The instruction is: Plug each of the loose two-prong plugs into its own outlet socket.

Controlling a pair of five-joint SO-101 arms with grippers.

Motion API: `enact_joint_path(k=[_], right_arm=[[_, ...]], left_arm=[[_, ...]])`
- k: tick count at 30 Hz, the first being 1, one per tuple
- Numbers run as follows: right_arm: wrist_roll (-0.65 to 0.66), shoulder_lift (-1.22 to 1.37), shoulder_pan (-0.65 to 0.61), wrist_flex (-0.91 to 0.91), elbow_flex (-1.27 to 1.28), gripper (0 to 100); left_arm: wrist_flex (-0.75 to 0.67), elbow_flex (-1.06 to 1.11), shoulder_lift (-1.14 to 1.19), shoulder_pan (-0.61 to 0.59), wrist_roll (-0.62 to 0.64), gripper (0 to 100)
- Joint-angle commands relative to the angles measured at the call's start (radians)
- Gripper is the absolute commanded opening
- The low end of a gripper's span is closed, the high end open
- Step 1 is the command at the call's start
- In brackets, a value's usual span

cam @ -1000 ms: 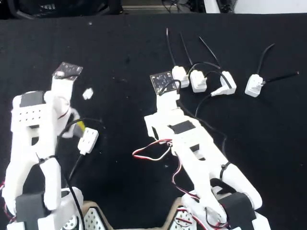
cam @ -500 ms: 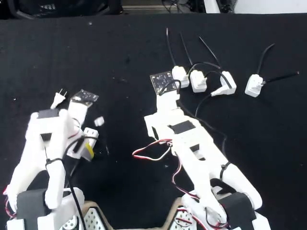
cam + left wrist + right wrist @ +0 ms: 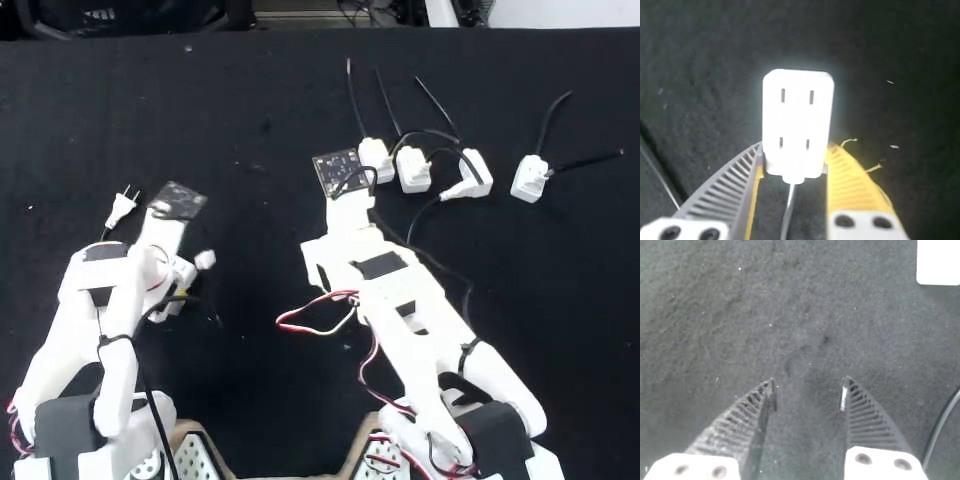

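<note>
The left end effector (image 3: 795, 152) is clamped on a white outlet socket (image 3: 798, 115), gripping the flat sides at its cable end so the slotted face stays exposed. The right end effector (image 3: 807, 390) hangs with its jaws apart over the bare counter (image 3: 250, 100). A loose two-prong plug (image 3: 121, 207) lies at the left, just beyond the left arm. A row of white sockets (image 3: 413, 170) lies far right. Both parts are probably light, rigid, smooth plastic, and the cable may tug. Grip the plug body, not its prongs.
</note>
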Motion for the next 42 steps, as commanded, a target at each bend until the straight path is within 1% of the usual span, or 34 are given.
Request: enact_joint_path(k=[1, 5, 9, 11, 13, 17, 19, 22, 24, 27, 30, 33, 37, 42], right_arm=[[-0.009, -0.045, 0.014, 0.006, -0.056, 20.1], [-0.009, -0.047, 0.014, 0.006, -0.058, 20.1], [-0.009, -0.051, 0.014, 0.008, -0.056, 20.1], [-0.009, -0.051, 0.015, 0.008, -0.056, 20.1], [-0.009, -0.051, 0.018, 0.009, -0.056, 20.1], [-0.009, -0.051, 0.032, 0.009, -0.059, 20.1], [-0.009, -0.051, 0.051, 0.009, -0.059, 20.1], [-0.017, -0.051, 0.071, 0.006, -0.061, 20.1], [-0.044, -0.051, 0.071, 0.006, -0.061, 20.1], [-0.049, -0.051, 0.071, 0.006, -0.061, 20.1], [-0.049, -0.05, 0.071, 0.006, -0.061, 20.1], [-0.051, -0.048, 0.071, 0.006, -0.061, 20.1], [-0.051, -0.048, 0.069, 0.005, -0.061, 20.1], [-0.051, -0.048, 0.069, 0.005, -0.061, 20.1]], left_arm=[[0.055, 0.007, -0.014, 0.061, -0.132, 3], [0.149, -0.039, -0.017, 0.131, -0.189, 3], [0.295, -0.13, -0.017, 0.22, -0.279, 3], [0.348, -0.179, -0.017, 0.259, -0.305, 3], [0.348, -0.209, -0.017, 0.285, -0.307, 3], [0.285, -0.214, -0.005, 0.305, -0.281, 4], [0.259, -0.183, -0.006, 0.295, -0.275, 8], [0.244, -0.156, -0.006, 0.285, -0.272, 21], [0.245, -0.16, -0.008, 0.269, -0.272, 27], [0.255, -0.188, -0.017, 0.209, -0.278, 26], [0.313, -0.251, -0.017, 0.134, -0.285, 24], [0.371, -0.269, -0.014, 0.073, -0.362, 24], [0.377, -0.194, -0.006, 0.012, -0.408, 24], [0.377, -0.105, -0.017, 0.005, -0.407, 24]])
